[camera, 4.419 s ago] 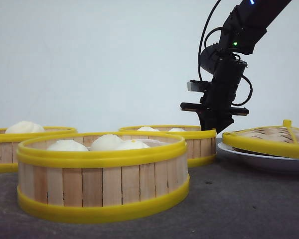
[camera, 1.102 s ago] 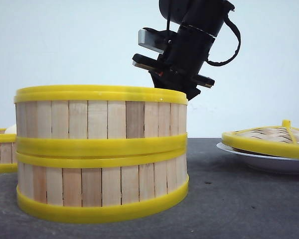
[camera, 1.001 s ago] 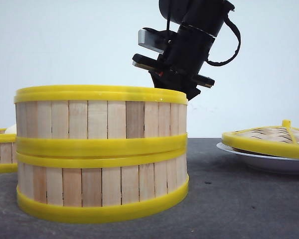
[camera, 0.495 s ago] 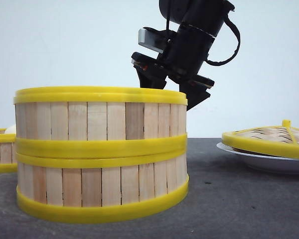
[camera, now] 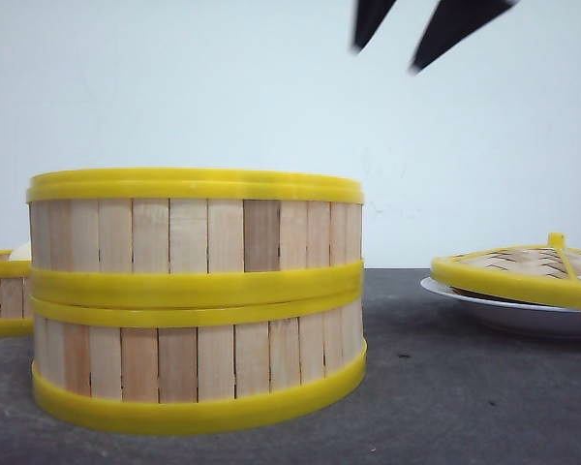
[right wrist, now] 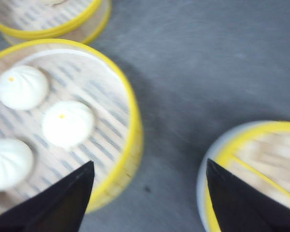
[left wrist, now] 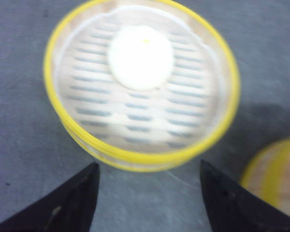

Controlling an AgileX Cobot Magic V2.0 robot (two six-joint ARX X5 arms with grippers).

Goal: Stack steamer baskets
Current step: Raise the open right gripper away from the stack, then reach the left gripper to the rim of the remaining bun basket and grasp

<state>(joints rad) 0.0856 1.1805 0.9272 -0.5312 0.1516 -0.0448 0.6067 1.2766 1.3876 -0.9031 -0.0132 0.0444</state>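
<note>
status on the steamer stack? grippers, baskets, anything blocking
Right gripper open, empty, high above the two-basket stack. Left gripper open over the third basket, one bun inside, unstacked. Lid on plate, clear of the stack.

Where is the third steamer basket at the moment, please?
In the front view, the third basket sits on the table at the far left edge, behind and left of the two-basket stack, partly cut off by the frame.

Steamer baskets: three. Two are stacked, upper basket (camera: 196,228) on lower basket (camera: 198,363); a third basket (camera: 2,291) stands at the stack's ten o'clock.

Buns: three in the upper basket, one in the third.

Woven lid (camera: 528,266): one. White plate (camera: 508,312): one, under the lid.
</note>
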